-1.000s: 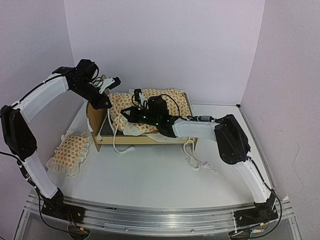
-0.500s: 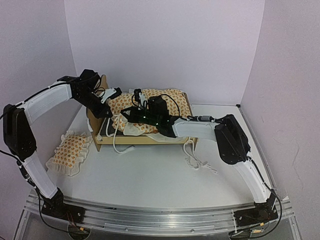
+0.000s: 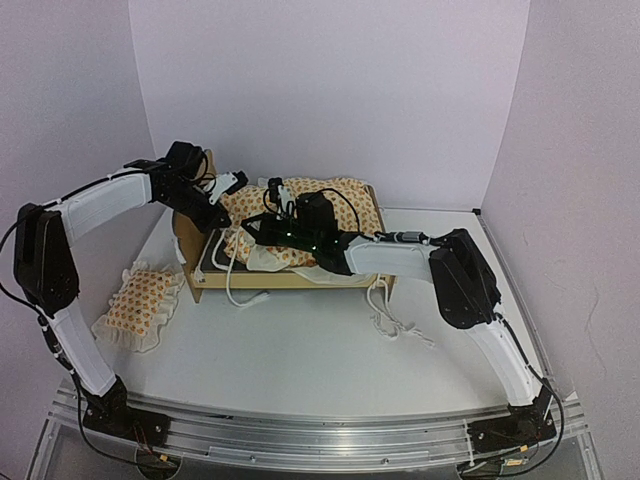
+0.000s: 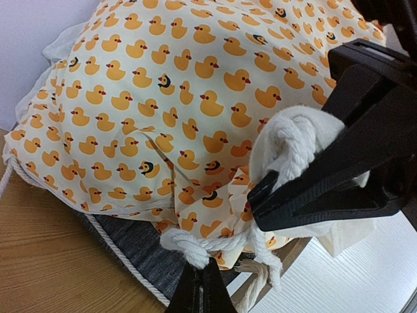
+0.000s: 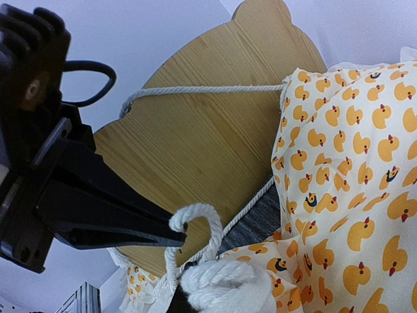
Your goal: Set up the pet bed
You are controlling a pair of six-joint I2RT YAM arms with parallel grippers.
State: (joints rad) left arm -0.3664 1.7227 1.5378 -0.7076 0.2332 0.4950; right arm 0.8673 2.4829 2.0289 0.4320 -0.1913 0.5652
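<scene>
The pet bed's light-wood frame stands mid-table, its scalloped headboard at the left end. Cream duck-print bedding is heaped on the dark grey base. A white drawstring rope runs from the bedding's near-left corner. My left gripper is shut on a loop of that rope just inside the headboard. Right beside it, my right gripper is shut on a thick bunch of the same rope and cloth. In the top view the left gripper and right gripper almost meet. The matching pillow lies on the table, left of the bed.
A loose white cord trails over the table by the bed's right front corner, and another cord loop hangs over its front rail. Lilac walls close in at the back and on both sides.
My left arm has swung right and down, bringing its gripper over the headboard closer to the right gripper. The right arm and the bedding have stayed put.
</scene>
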